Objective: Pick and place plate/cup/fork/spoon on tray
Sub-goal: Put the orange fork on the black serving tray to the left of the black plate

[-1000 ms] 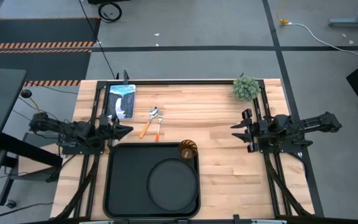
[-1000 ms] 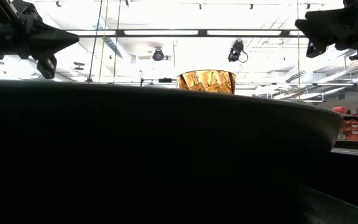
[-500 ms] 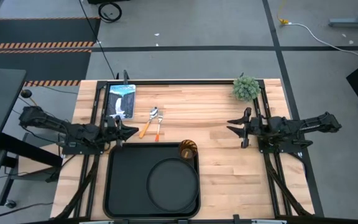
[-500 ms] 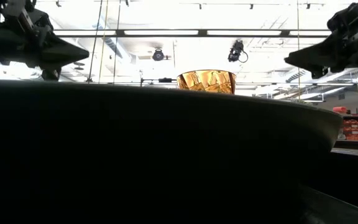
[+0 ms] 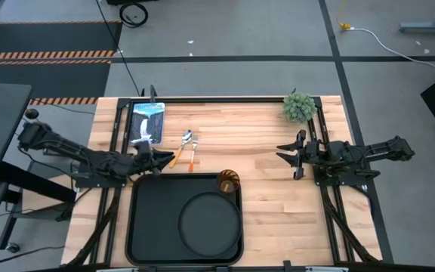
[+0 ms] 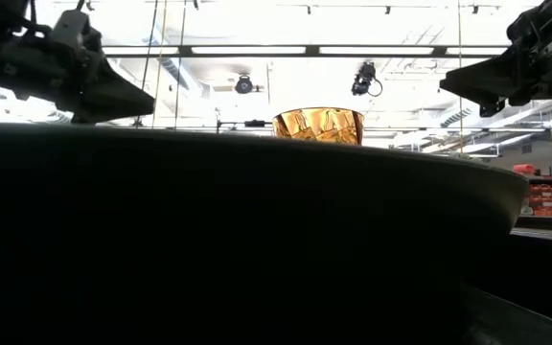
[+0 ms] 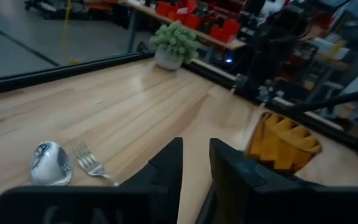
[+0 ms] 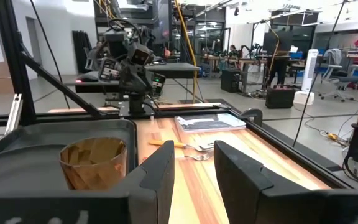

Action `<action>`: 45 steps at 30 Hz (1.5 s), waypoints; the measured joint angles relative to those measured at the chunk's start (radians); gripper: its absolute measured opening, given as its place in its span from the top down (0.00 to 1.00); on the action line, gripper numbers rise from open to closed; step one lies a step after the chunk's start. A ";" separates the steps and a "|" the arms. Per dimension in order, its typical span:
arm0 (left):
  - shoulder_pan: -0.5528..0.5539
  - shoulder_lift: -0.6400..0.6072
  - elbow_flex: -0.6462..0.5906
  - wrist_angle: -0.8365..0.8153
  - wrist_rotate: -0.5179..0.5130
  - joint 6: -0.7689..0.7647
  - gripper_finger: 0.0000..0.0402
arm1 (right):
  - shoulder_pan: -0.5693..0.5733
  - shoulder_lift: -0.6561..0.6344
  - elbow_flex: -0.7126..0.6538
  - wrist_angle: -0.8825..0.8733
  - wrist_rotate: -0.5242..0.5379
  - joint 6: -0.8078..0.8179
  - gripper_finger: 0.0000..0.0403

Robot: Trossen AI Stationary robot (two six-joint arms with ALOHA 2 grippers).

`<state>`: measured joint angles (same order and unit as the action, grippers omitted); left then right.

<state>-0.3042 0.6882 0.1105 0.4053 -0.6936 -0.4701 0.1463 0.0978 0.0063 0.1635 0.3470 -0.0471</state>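
Note:
The black tray (image 5: 146, 219) lies at the table's near middle. The round black plate (image 5: 210, 224) lies flat in its right half, and the amber cup (image 5: 228, 181) stands upright in its far right corner. The spoon (image 5: 181, 148) and the fork (image 5: 192, 156) lie side by side on the wood beyond the tray, bowl and tines toward the far edge. My left gripper (image 5: 166, 156) hovers narrowly open by their handle ends; its wrist view shows the spoon's bowl (image 7: 47, 163) and the fork's tines (image 7: 89, 160) ahead. My right gripper (image 5: 282, 156) hangs open and empty over the right side.
A green fuzzy plant (image 5: 299, 106) stands at the far right corner. A printed card (image 5: 147, 121) lies at the far left. Black frame rails run along both sides. Bare wood (image 5: 270, 200) lies between the tray and my right arm.
My left gripper has gone a little toward the table's right, closer to the handle ends of the spoon and fork. My right gripper has turned about its axis and gone a little toward the table's left, then kept still.

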 joint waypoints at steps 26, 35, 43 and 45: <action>0.137 0.831 0.478 -0.210 0.171 -0.372 0.79 | 0.000 0.000 0.000 0.000 -0.001 0.000 0.70; 0.220 0.932 0.691 -0.534 0.306 -0.471 0.79 | 0.000 0.000 0.000 0.000 -0.001 0.000 0.70; 0.275 0.929 0.725 -0.642 0.356 -0.520 0.79 | 0.000 0.000 0.000 0.000 -0.001 0.000 0.70; 0.298 0.929 0.725 -0.650 0.357 -0.538 0.79 | 0.000 0.000 0.000 0.000 -0.001 0.000 0.70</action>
<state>-0.0062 1.6176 0.8360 -0.2449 -0.3370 -1.0079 0.1462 0.0978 0.0063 0.1631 0.3458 -0.0471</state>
